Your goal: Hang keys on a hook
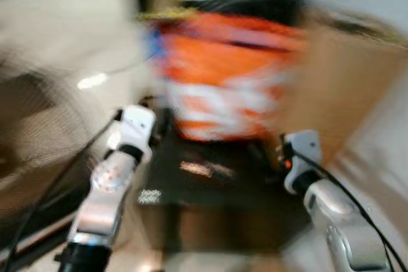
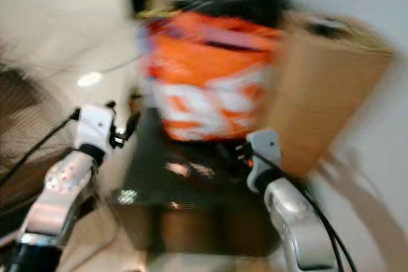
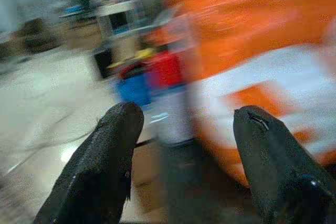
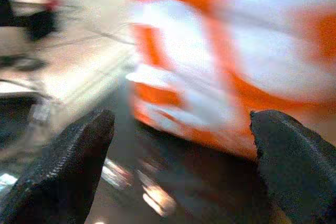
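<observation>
Both silver arms are raised forward from the lower corners of the blurred head views. The left tool (image 3: 184, 129) is held with fingers spread apart; the right tool (image 4: 181, 132) likewise is spread wide.

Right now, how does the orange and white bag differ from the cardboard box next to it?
The orange and white bag is brightly coloured with white patches; the cardboard box is plain brown. The bag looks soft and bulging, the box flat-sided with straight edges. The bag sits on a dark glossy surface; the box stands to its right, by the pale wall. Both are heavily blurred.
</observation>
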Controlling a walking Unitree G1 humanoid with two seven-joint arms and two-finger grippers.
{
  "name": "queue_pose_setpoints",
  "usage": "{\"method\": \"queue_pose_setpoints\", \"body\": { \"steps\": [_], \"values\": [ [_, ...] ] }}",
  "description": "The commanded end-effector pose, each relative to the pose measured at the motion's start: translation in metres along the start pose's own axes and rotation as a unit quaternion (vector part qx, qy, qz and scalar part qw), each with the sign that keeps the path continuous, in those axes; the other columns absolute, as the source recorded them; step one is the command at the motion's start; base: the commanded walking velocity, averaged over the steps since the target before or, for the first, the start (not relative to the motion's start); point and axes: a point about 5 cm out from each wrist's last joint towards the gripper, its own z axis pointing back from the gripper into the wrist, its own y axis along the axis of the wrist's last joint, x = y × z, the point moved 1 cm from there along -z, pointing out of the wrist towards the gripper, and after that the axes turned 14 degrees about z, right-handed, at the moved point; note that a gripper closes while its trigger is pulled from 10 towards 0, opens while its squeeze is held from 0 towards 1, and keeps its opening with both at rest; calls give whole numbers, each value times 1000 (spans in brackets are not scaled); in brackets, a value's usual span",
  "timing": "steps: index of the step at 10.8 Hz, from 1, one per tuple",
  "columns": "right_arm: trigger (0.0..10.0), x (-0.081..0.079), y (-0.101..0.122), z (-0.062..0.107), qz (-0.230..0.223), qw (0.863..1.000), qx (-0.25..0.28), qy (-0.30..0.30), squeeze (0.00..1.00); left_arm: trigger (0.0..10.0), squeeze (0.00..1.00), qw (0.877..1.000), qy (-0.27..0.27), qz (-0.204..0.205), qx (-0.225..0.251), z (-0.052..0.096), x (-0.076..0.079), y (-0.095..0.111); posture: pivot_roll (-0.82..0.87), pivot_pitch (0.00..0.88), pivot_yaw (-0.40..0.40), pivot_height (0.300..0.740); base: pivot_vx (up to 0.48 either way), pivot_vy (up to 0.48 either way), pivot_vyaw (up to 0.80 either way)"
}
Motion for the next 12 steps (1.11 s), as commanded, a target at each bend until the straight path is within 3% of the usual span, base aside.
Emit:
{"method": "queue_pose_setpoints", "body": {
  "steps": [1,4,6,7,8,9,10,12],
  "values": [
    [10000,2,1,2,-1,1000,5,4,0,10000,20,1000,-3,0,-2,-1,2,0,-14,0,-36,740,375,0,800],
    [10000,7,-8,-4,-17,999,-20,-19,0,10000,0,1000,-13,-11,-14,0,4,-5,-12,0,-39,740,207,0,0],
    [10000,11,-23,-7,16,998,-64,-5,0,10000,0,997,-56,-32,-50,2,5,-19,-17,0,-44,740,0,0,0],
    [10000,11,-26,-11,6,998,-64,5,0,10000,0,994,-77,-32,-65,3,6,-25,-17,0,-44,740,0,0,0],
    [10000,11,-30,-18,-1,998,-60,9,1000,10000,0,988,-112,-46,-94,3,8,-33,-21,0,-47,740,0,0,0],
    [10000,0,-42,-29,-3,995,-77,59,1000,10000,0,971,-180,-72,-138,7,15,-46,-23,0,-56,740,0,0,0],
    [10000,-7,-53,-35,20,992,-100,77,1000,10000,0,960,-215,-79,-161,8,18,-52,-21,0,-65,740,0,0,0],
    [10000,-15,-88,-46,67,978,-175,88,1000,10000,0,916,-320,-93,-223,19,28,-69,-18,0,-88,740,0,0,0]
  ]
}}
